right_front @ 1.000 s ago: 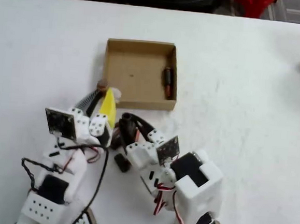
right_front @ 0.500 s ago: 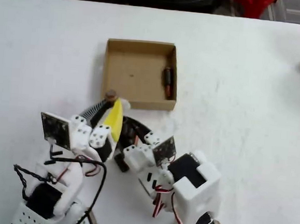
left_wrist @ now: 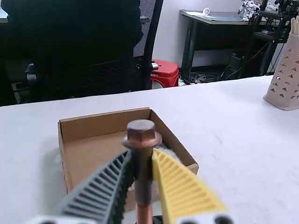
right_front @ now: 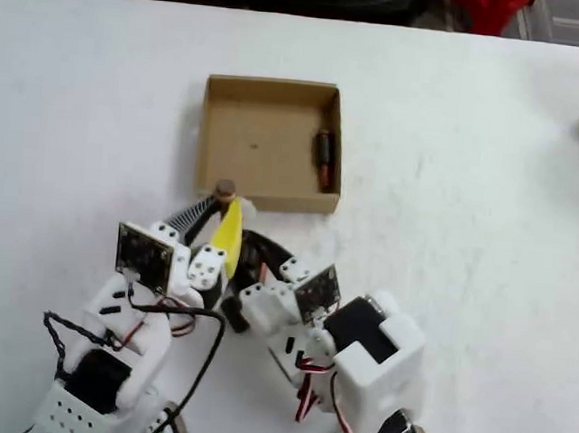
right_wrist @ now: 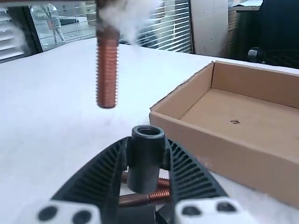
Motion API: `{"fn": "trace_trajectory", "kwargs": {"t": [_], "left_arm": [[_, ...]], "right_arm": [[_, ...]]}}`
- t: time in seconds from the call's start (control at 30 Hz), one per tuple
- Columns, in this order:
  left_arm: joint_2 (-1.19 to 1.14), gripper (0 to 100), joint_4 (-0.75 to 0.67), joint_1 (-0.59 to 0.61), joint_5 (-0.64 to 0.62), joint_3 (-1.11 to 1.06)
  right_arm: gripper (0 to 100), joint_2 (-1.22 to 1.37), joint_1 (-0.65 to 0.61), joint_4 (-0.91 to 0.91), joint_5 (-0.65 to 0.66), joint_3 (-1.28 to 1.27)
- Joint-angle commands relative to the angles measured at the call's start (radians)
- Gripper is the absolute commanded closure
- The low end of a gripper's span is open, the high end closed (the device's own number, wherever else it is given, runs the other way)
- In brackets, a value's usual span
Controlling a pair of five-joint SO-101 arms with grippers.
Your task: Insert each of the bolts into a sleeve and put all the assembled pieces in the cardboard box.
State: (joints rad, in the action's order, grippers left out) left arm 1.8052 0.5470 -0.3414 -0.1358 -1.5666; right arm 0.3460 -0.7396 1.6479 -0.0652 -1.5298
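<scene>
Left gripper w/ bolt shifted right, nearer sleeve in right gripper.

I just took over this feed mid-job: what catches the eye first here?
A copper bolt stands head-up, clamped in the left gripper, at the near edge of the cardboard box. Close by, the right gripper holds a black sleeve upright, bore open, the bolt's threaded tip hanging above it and off to one side. One assembled piece lies in the box along a side wall.
</scene>
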Motion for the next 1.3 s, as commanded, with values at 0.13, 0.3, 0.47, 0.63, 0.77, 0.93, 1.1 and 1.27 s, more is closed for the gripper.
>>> {"fn": "trace_trajectory", "kwargs": {"t": [0.13,0.3,0.47,0.63,0.77,0.93,1.1,1.27], "left_arm": [[0.004,98,-0.037,-0.015,0.003,0.006],[0.004,98,-0.029,-0.016,-0.035,0.003],[0.004,98,-0.011,-0.013,-0.110,-0.021],[0.004,98,-0.011,-0.010,-0.110,-0.029],[0.004,98,-0.011,-0.005,-0.109,-0.029],[0.004,98,-0.011,-0.005,-0.083,-0.031],[0.004,98,-0.115,-0.005,-0.040,-0.104],[0.004,98,-0.144,-0.005,-0.041,-0.120]], "right_arm": [[98.2,-0.008,-0.008,0.002,0.014,-0.003],[98.2,-0.010,-0.010,0.002,0.011,-0.003],[98.2,-0.013,-0.010,0.002,0.011,-0.006],[98.2,-0.015,-0.044,0.004,0.012,-0.028],[98.2,-0.015,-0.045,0.004,0.014,-0.029],[98.2,-0.015,-0.045,0.008,0.014,-0.035],[98.2,-0.015,-0.047,0.070,0.008,-0.075],[98.2,-0.015,-0.047,0.070,0.006,-0.075]]}}
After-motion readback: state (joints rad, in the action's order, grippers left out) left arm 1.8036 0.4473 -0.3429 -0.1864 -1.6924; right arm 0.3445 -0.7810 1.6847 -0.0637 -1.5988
